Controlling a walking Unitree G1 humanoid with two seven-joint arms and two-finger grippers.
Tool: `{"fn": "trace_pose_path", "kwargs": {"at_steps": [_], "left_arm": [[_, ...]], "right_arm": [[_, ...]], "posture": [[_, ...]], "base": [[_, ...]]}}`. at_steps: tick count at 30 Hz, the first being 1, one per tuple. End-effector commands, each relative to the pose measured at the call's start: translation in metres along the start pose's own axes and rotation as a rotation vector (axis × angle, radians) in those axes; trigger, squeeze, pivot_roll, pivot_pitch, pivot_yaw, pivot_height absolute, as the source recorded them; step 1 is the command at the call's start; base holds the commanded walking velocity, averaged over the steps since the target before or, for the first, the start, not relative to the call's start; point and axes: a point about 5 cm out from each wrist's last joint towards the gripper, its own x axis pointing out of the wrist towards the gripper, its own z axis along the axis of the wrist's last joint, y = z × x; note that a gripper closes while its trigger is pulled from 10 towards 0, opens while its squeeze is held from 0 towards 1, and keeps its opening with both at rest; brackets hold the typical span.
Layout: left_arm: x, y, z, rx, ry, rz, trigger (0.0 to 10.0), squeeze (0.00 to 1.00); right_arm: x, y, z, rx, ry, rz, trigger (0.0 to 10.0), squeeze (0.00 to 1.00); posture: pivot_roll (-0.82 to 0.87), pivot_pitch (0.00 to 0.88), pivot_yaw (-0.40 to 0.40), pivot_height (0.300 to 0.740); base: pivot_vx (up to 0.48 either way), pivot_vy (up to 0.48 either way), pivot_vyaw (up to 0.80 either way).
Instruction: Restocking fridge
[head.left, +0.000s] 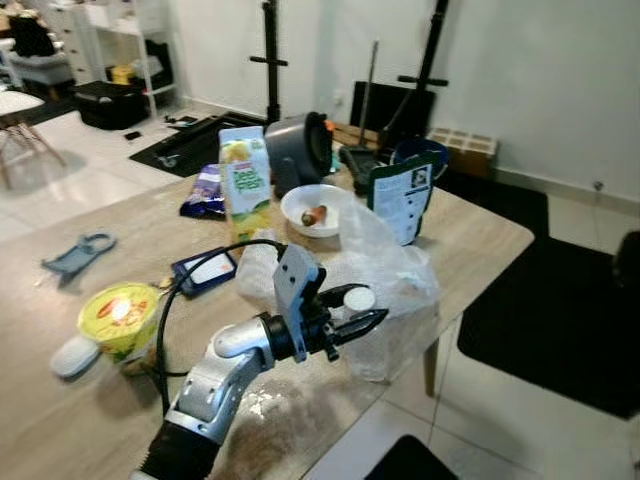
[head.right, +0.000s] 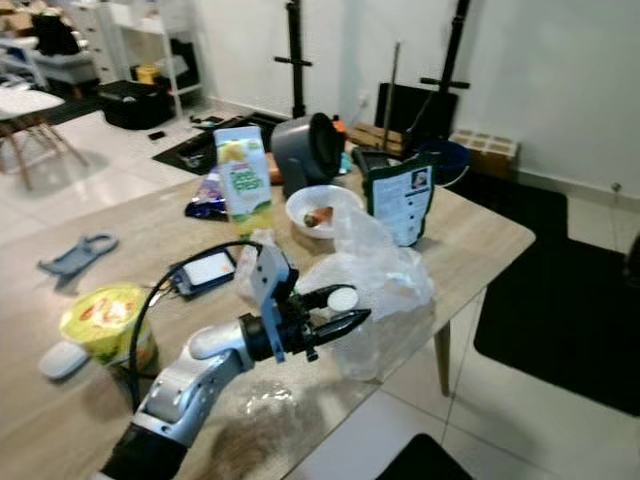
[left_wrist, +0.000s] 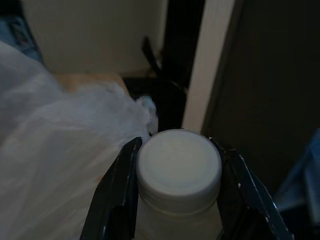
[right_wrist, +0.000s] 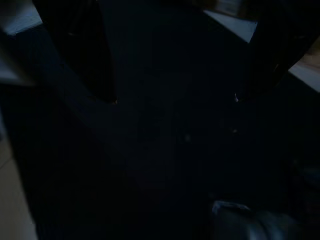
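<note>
One small pale bottle with a white screw cap (left_wrist: 178, 167) is clamped at the neck by the left gripper (head.left: 352, 316), lifted beside the crumpled clear plastic bag (head.left: 390, 280) on the wooden table (head.left: 480, 235) (presumably drawn out for the fridge). Right gripper (right_wrist: 175, 100): parted, idle in shade.

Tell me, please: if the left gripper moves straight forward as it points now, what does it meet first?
Probably the clear plastic bag. The left gripper, shut on a white-capped bottle, points toward the table edge with the bag right by its tips; depth is unclear.
</note>
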Motion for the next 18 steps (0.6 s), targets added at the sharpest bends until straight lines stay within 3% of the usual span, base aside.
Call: {"fn": "trace_pose_path", "kwargs": {"at_steps": [1, 18], "left_arm": [[0.0042, -0.0075, 0.0057, 0.027, -0.009, -0.055, 10.0, 0.00], [0.0000, -0.0155, 0.0003, 0.012, 0.042, -0.117, 10.0, 0.00]], "right_arm": [[-0.0005, -0.0029, -0.0030, 0.008, 0.004, -0.014, 10.0, 0.00], [-0.0006, -0.0021, -0.0061, 0.009, 0.011, -0.015, 10.0, 0.00]], "posture": [[0.04, 0.000, 0.017, 0.740], [0.04, 0.000, 0.016, 0.740]], "base": [[0.000, 0.000, -0.77], [0.000, 0.000, -0.77]]}}
